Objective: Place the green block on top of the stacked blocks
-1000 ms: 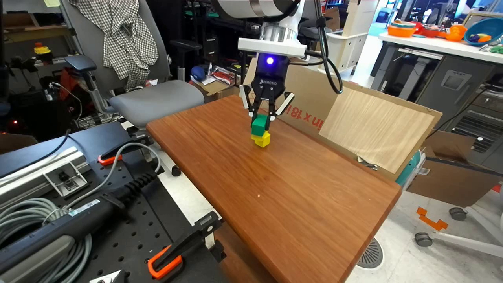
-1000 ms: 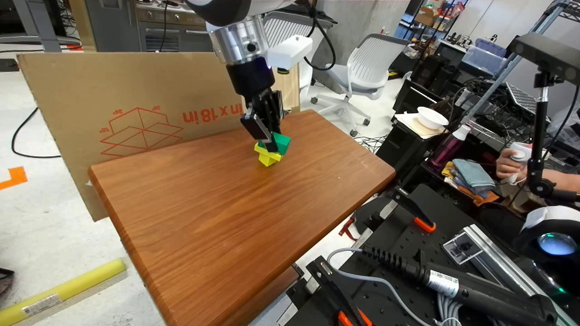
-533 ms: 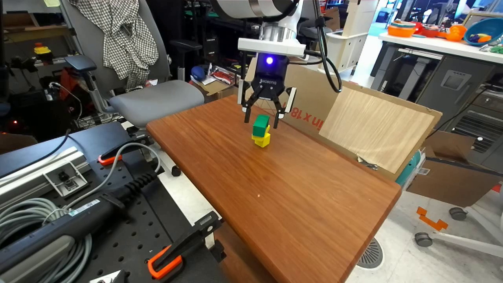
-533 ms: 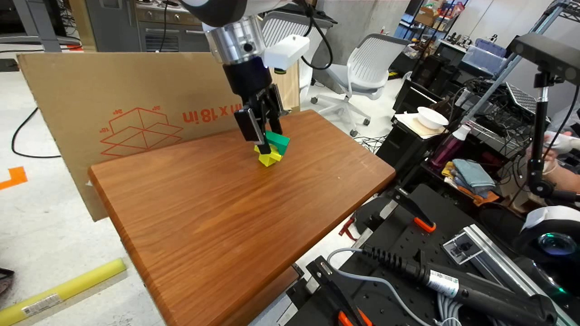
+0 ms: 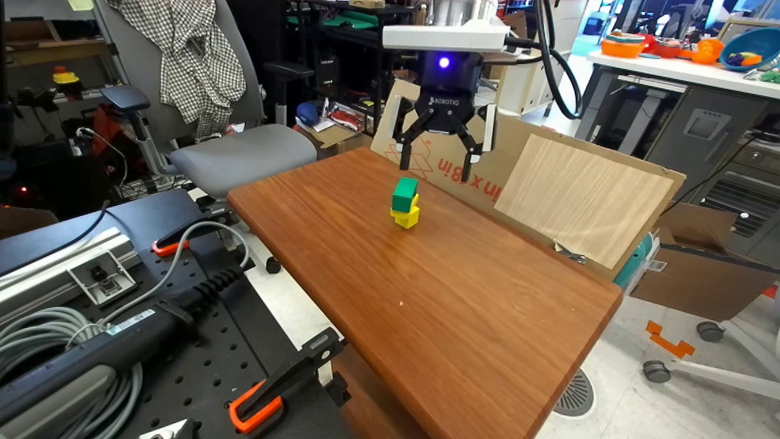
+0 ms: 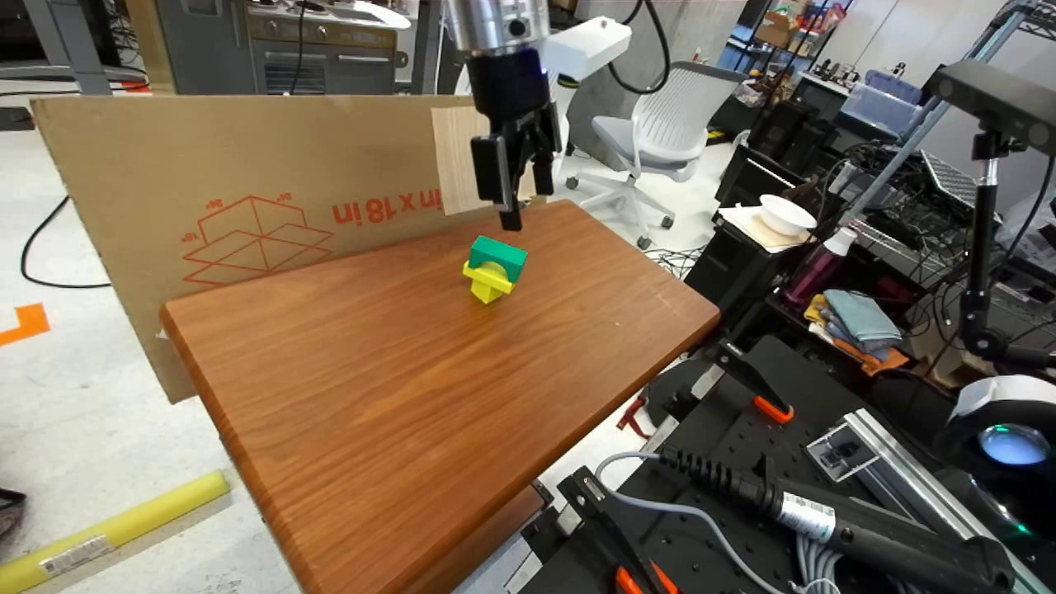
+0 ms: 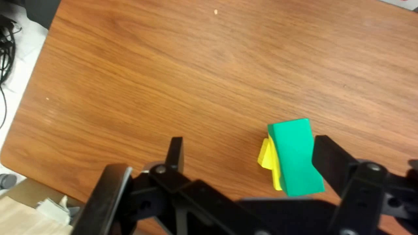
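Observation:
The green block (image 5: 404,195) rests on top of the stacked blocks (image 5: 407,217), which are yellow and stand on the wooden table. An exterior view shows the green block (image 6: 500,252) bridging over a rounded yellow piece, with a yellow bar and a smaller yellow block (image 6: 487,290) underneath. My gripper (image 5: 435,173) hangs above the stack and off to one side, jaws wide apart and holding nothing. In the wrist view the green block (image 7: 295,156) appears nearer the right finger (image 7: 333,160) and hides most of the yellow stack (image 7: 266,155).
A cardboard sheet (image 6: 247,181) stands along one long edge of the wooden table (image 5: 439,292). Beside the opposite edge is a black cart top (image 5: 225,347) carrying clamps and cables. A grey chair (image 5: 244,152) stands near the table's far end.
My gripper was around the green block a second ago. Its fingers have since spread, and it has risen and shifted right in both exterior views. The green block has stayed on the stack.

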Motion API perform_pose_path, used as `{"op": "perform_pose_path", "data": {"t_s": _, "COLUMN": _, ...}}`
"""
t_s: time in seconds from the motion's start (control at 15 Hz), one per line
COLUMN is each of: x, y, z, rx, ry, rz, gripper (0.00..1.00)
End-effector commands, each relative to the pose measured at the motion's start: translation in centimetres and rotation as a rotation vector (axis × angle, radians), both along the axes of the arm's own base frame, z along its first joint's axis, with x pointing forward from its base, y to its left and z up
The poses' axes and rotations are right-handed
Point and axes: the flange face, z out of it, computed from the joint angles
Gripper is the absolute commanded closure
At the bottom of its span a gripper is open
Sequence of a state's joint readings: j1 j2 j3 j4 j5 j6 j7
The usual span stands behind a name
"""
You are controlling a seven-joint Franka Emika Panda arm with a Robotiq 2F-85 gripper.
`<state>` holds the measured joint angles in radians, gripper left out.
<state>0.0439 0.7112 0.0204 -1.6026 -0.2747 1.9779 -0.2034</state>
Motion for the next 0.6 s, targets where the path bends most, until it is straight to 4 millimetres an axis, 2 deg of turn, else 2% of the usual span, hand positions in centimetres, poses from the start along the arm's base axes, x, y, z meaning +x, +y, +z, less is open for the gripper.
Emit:
{"op": "perform_pose_path", "data": {"t_s": 0.0, "x": -4.0, "y": -3.9, "z": 3.1, "rx": 0.029, "ry": -0.104, "rz": -0.171, "gripper": 0.00}}
{"op": "perform_pose_path", "data": {"t_s": 0.27, "x": -8.1, "y": -8.0, "z": 4.4, "rx": 0.041, "ry": -0.199, "rz": -0.287, "gripper": 0.00}}
{"op": "perform_pose_path", "data": {"t_s": 0.53, "x": -13.9, "y": -10.8, "z": 4.9, "rx": 0.045, "ry": -0.237, "rz": -0.343, "gripper": 0.00}}
